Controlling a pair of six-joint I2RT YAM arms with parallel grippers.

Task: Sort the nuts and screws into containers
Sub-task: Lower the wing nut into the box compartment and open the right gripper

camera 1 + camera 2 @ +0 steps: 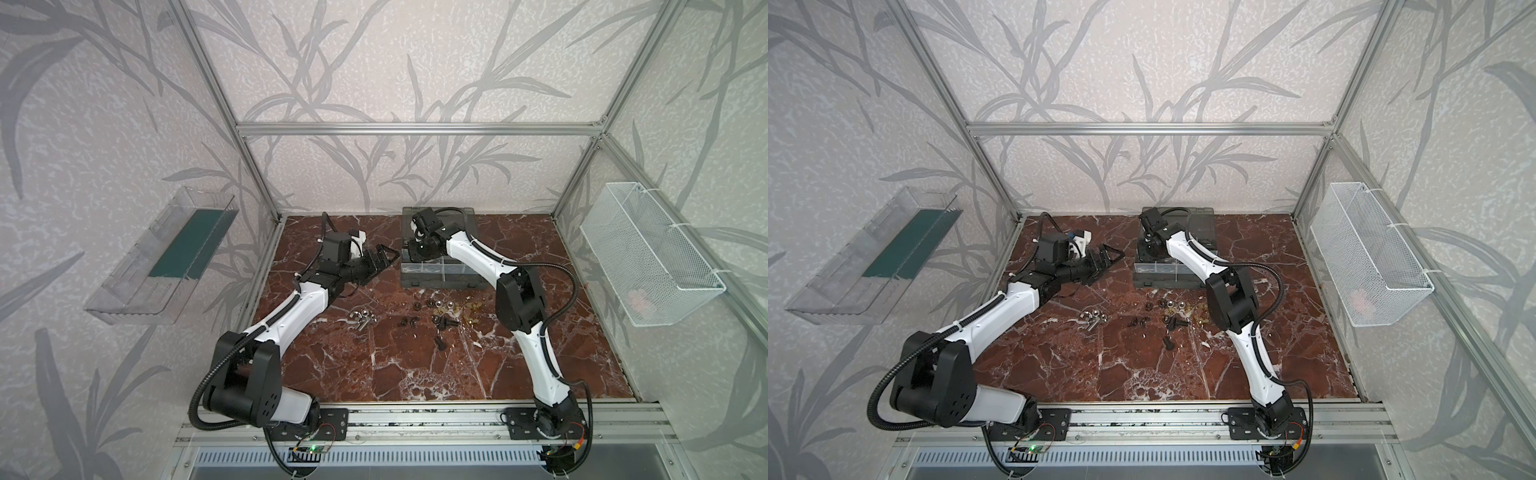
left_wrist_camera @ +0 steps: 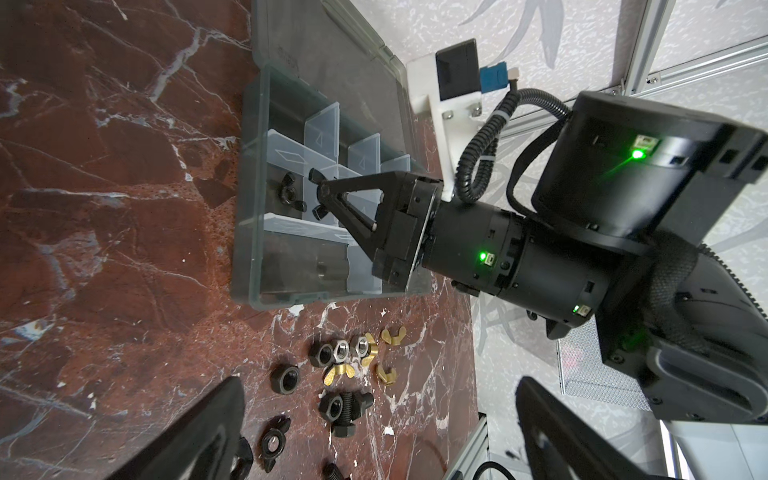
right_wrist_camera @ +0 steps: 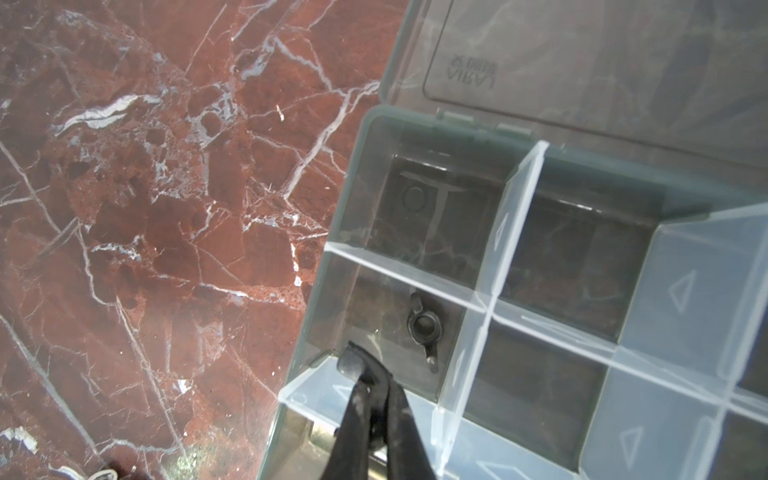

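The dark grey organiser case (image 1: 440, 279) lies open at the back of the marble table, its containers split by clear dividers (image 3: 515, 232). My right gripper (image 2: 322, 193) hangs over a container at the case's left end, shut on a black wing nut (image 3: 350, 360). A second black wing nut (image 3: 422, 326) lies on that container's floor. My left gripper (image 1: 384, 257) hovers open and holding nothing just left of the case. Loose screws and nuts lie in front of the case: silver ones (image 1: 363, 322), black ones (image 1: 440, 321) and brass wing nuts (image 2: 338, 372).
The case's smoky lid (image 1: 471, 220) lies back against the rear wall. A lone black screw (image 1: 439, 343) lies nearer the front. A clear tray with a green strip (image 1: 166, 257) hangs on the left wall and a white mesh basket (image 1: 648, 253) on the right wall.
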